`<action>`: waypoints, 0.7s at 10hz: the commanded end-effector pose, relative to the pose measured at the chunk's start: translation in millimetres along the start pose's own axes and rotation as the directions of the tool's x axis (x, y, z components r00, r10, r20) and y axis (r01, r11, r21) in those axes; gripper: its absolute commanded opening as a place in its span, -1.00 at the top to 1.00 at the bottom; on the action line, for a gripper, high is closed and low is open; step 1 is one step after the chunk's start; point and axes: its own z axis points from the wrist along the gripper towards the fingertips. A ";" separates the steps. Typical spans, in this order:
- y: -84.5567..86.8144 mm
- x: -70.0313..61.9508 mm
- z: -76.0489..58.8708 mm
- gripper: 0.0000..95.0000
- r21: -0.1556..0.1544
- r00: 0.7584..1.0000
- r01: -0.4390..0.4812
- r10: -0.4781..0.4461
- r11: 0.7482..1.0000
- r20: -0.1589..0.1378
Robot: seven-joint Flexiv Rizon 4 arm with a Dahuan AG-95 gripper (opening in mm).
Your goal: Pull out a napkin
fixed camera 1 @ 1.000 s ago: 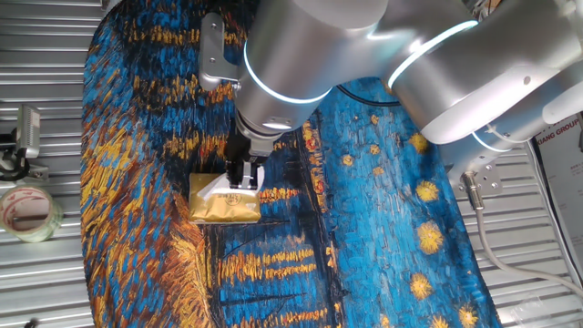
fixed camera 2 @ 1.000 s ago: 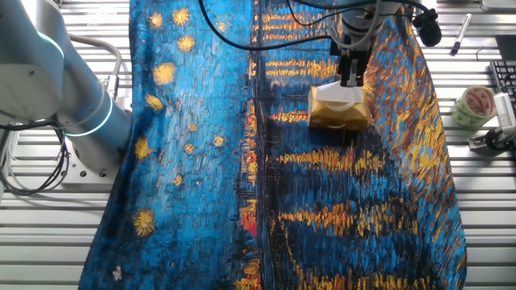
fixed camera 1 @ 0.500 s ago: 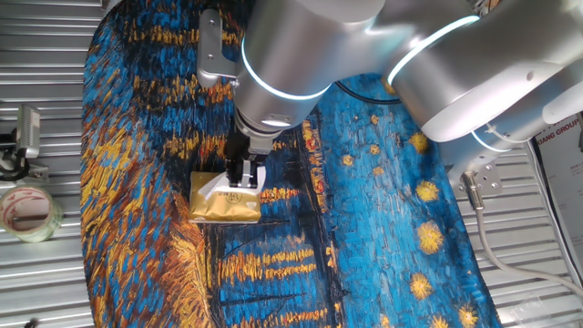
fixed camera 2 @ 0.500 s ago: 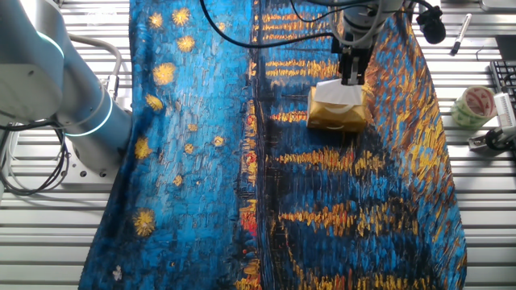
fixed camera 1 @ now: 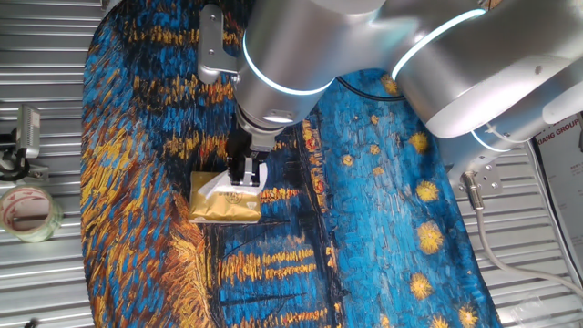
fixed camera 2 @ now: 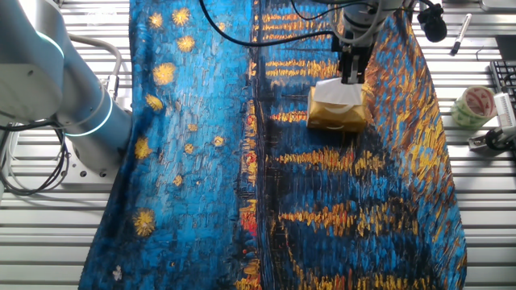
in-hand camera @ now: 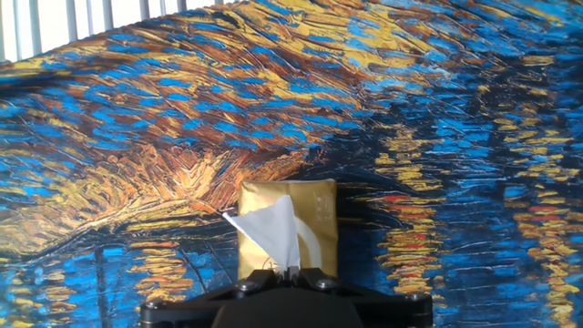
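Tool (fixed camera 1: pixel 246 177) seemingly pinching napkin (in-hand camera: pixel 273 232) peak, directly below it, above gold packet (fixed camera 1: pixel 223 202).

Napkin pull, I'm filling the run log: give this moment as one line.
tool: shut on napkin | napkin: partly out, peaked | gold packet: flat on painted cloth

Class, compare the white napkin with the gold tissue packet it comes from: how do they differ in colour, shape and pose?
Colour: the napkin is plain matte white; the gold packet is shiny gold.
Shape: the napkin is drawn into a pointed, creased peak; the packet is a neat rectangle.
Pose: the napkin rises from the packet's top, pinched by the gripper; the packet lies flat on the painted cloth.
Shared: similar width, and they are touching.
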 end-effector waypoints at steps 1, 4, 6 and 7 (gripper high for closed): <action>-0.5 0.1 -1.6 1.00 0.000 1.000 -0.001 0.001 1.000 -0.003; -0.5 0.2 -2.8 1.00 0.000 1.000 -0.002 0.002 1.000 -0.004; -1.1 0.5 -6.3 1.00 -0.003 1.000 0.000 0.000 1.000 -0.008; -1.4 0.7 -8.6 1.00 -0.005 1.000 0.001 -0.001 1.000 -0.010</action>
